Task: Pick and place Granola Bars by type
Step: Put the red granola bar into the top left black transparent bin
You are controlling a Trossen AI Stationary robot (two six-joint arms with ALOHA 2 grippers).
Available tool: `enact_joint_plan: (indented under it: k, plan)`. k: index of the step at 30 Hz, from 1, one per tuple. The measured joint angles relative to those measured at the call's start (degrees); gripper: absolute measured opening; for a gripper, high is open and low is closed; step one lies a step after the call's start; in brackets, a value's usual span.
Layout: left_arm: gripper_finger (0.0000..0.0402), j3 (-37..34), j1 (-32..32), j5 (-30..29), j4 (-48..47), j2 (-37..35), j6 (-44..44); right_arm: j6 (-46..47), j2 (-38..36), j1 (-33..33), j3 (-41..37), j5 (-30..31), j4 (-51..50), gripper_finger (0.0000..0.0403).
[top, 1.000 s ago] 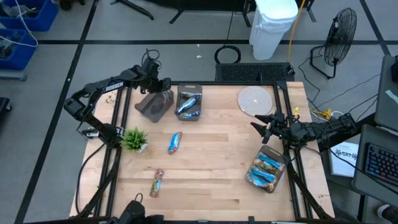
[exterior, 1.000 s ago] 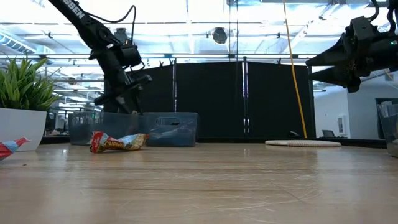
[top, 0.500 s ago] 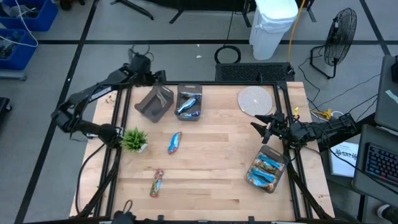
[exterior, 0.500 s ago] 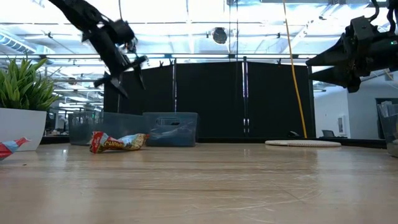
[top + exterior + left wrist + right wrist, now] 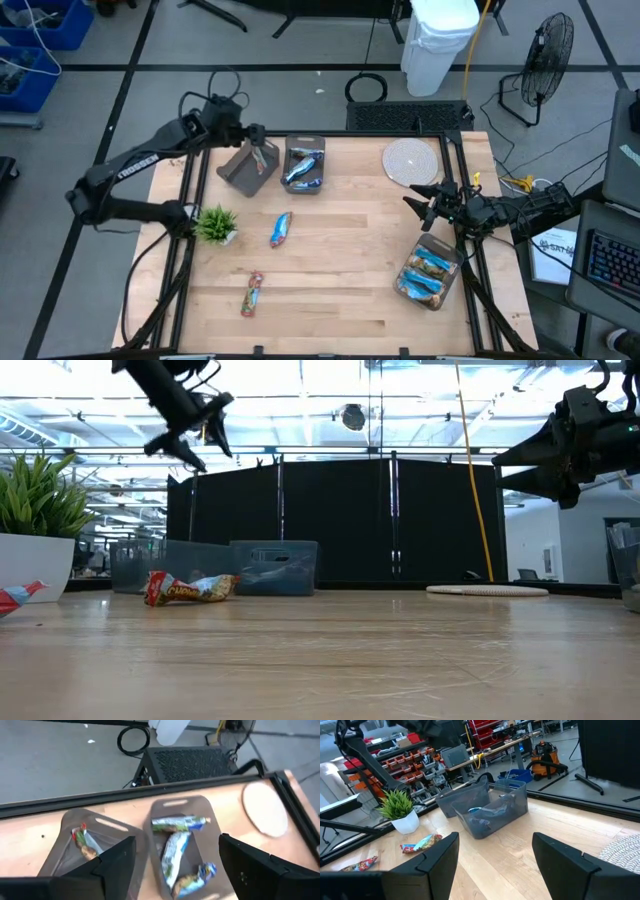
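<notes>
At the back left of the table the left gripper (image 5: 258, 140) hangs above two grey bins, fingers apart w/ nothing between them. The left bin (image 5: 248, 167) holds one red-wrapped bar (image 5: 83, 841); the middle bin (image 5: 305, 163) beside it holds approx three blue bars (image 5: 176, 854). A third bin (image 5: 430, 271) near the right edge holds more blue-wrapped bars. So sorting looks well along but not done: two bars are left on the bare wood, a blue-and-red one (image 5: 282, 228) mid-table and a red one (image 5: 251, 294) nearer the front, by the plant (image 5: 216, 223). The right gripper (image 5: 418, 199) waits over the right side, fingers spread & empty.
</notes>
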Motion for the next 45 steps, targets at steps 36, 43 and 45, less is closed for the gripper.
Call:
enact_joint_plan:
  k: [36, 43, 45]
  plan:
    - [0.0222, 15.7, -40.2, -8.3, -28.0, 23.2, -29.6, 0.0, 0.0, 0.0, -0.2, 0.0, 19.0, 0.0243]
    - [0.0204, 10.0, -43.9, -6.9, -25.3, 24.2, -35.3, 0.0, 0.0, 0.0, -0.2, 0.0, 19.2, 0.0243]
    - [0.0199, 8.2, -45.0, -6.7, -24.7, 24.3, -36.7, 0.0, 0.0, 0.0, -0.4, 0.0, 19.3, 0.0243]
